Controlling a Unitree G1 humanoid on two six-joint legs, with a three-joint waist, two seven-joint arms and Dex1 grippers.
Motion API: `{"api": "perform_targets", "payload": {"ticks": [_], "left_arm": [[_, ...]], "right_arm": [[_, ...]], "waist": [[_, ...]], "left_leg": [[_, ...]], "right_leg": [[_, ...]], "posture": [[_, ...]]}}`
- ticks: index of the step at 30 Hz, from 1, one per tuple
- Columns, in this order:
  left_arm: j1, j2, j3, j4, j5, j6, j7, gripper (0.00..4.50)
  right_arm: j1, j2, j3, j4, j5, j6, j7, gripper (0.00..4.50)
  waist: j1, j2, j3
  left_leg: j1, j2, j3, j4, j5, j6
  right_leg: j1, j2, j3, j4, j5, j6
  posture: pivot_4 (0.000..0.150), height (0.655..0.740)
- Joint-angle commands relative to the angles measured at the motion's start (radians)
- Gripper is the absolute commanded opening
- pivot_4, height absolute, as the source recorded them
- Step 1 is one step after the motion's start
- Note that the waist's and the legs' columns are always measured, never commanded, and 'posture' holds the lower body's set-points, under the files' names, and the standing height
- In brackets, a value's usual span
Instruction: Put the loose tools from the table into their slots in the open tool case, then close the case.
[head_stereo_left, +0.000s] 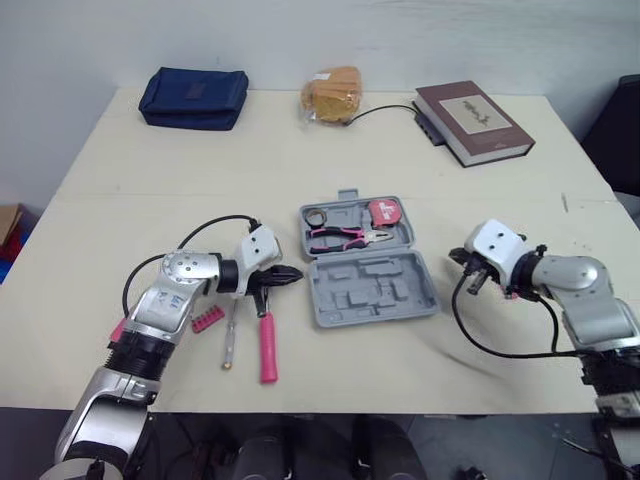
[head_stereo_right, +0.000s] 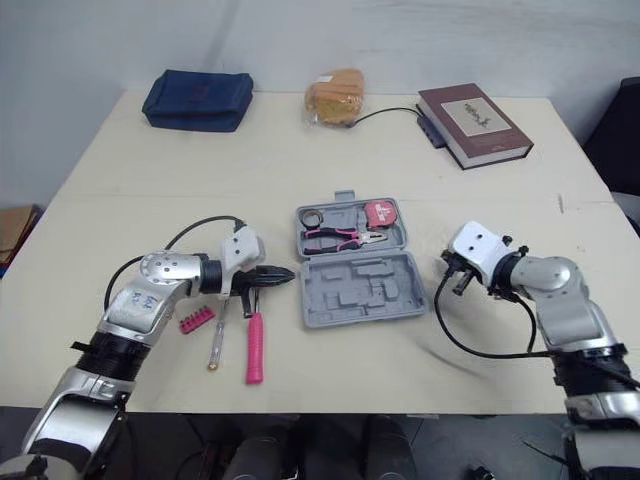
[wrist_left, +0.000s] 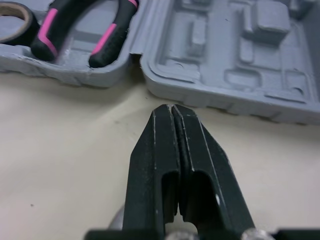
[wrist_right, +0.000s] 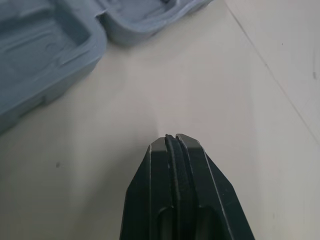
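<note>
Head view: a pink-handled tool (head_stereo_left: 268, 348), a screwdriver (head_stereo_left: 230, 335) and a bit strip (head_stereo_left: 207, 319) lie loose on the desk (head_stereo_left: 330, 150) by my left hand (wrist_left: 172, 107). The wrist views show it and my right hand (wrist_right: 172, 137) pinched closed and empty. The open tool case (head_stereo_left: 372, 290) sits between them, with pliers (head_stereo_left: 340, 237) slotted in its far half.

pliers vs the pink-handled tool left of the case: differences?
Pliers sit slotted in the tool case's far half; the pink-handled tool lies loose on the table. Pliers lie crosswise; the tool points toward the robot. Pliers' grips are black and pink; the tool's is all pink. Both carry pink.
</note>
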Motion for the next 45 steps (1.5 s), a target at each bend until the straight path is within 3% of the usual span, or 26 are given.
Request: {"api": "perform_targets", "payload": {"ticks": [1,8,14,26,36,45], "left_arm": [[-0.021,-0.022,0.016,-0.002,0.008,-0.004,0.031,0.0],[-0.052,-0.067,-0.007,0.028,0.051,0.005,0.077,0.0],[-0.07,-0.105,-0.021,0.057,0.07,0.011,0.088,0.0],[-0.087,-0.154,-0.078,0.111,0.084,-0.085,-0.021,0.0],[-0.045,-0.094,-0.128,0.048,0.088,-0.125,-0.184,0.0],[-0.023,-0.081,-0.076,0.044,0.078,-0.152,-0.156,0.0]], "right_arm": [[-0.067,0.023,0.011,0.078,-0.026,-0.059,-0.003,0.03],[-0.165,0.099,0.06,0.246,-0.06,-0.127,0.017,0.03],[-0.168,0.119,0.068,0.236,-0.052,-0.132,0.059,0.03],[0.065,0.066,0.004,-0.157,0.031,0.067,0.137,0.03],[0.253,0.026,-0.05,-0.45,0.078,0.232,0.134,0.03],[0.341,0.023,-0.093,-0.531,0.08,0.261,0.096,0.03]], "waist": [[0.0,0.0,0.0],[0.002,0.0,0.0],[0.0,0.0,0.0],[0.005,0.0,0.0],[0.005,0.0,0.0],[0.005,0.0,0.0]], "left_leg": [[0.0,0.0,0.0,0.0,0.0,0.0],[-0.001,0.0,-0.001,0.002,0.0,0.0],[-0.001,0.0,-0.001,0.003,0.0,0.0],[-0.001,0.0,-0.001,0.003,-0.001,0.0],[-0.002,0.0,-0.002,0.003,-0.001,0.0],[-0.002,0.0,-0.002,0.003,-0.002,0.0]], "right_leg": [[0.0,0.0,0.0,0.0,0.0,0.0],[0.0,0.0,-0.001,0.002,0.0,0.0],[0.0,0.0,0.0,0.002,0.0,0.0],[0.0,-0.001,-0.001,0.002,0.0,0.0],[0.0,-0.001,-0.002,0.001,0.0,0.0],[0.0,-0.002,-0.002,-0.003,0.0,0.0]], "posture": [[0.15,0.74],[0.15,0.74],[0.15,0.74],[0.15,0.74],[0.15,0.74],[0.15,0.74]]}}
